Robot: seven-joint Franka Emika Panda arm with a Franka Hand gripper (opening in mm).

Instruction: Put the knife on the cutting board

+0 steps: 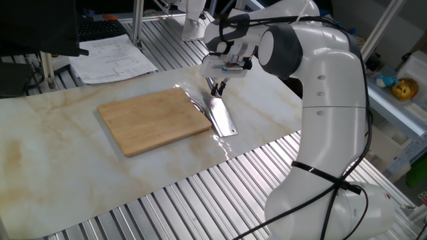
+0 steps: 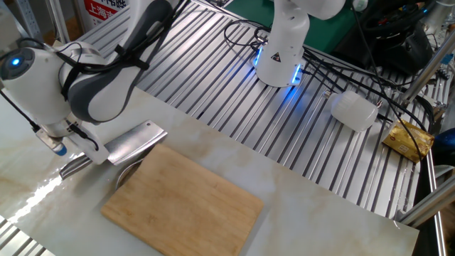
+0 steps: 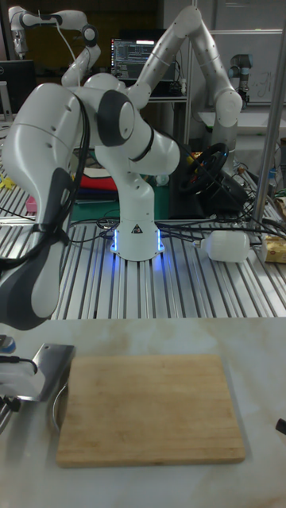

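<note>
i see the knife point(image 1: 221, 117) at frame centre, tilted, handle pinched in the fingers point(image 1: 215, 89), blade tip low by the cutting board point(image 1: 153, 119) edge. the board lies flat left of it on the marble worktop point(image 1: 80, 167). papers point(image 1: 112, 58) sit upper left.

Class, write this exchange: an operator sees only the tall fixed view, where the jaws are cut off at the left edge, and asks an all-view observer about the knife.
Operator: Is the knife gripped?
Observer: Yes. One fixed view shows the gripper with jaws closed on the handle of the knife.
Operator: Is the blade level?
Observer: No. There it slopes down from the handle towards the table.
Operator: What lies past the cutting board that I can't see?
Observer: Printed papers, beyond the corner of the cutting board.
</note>
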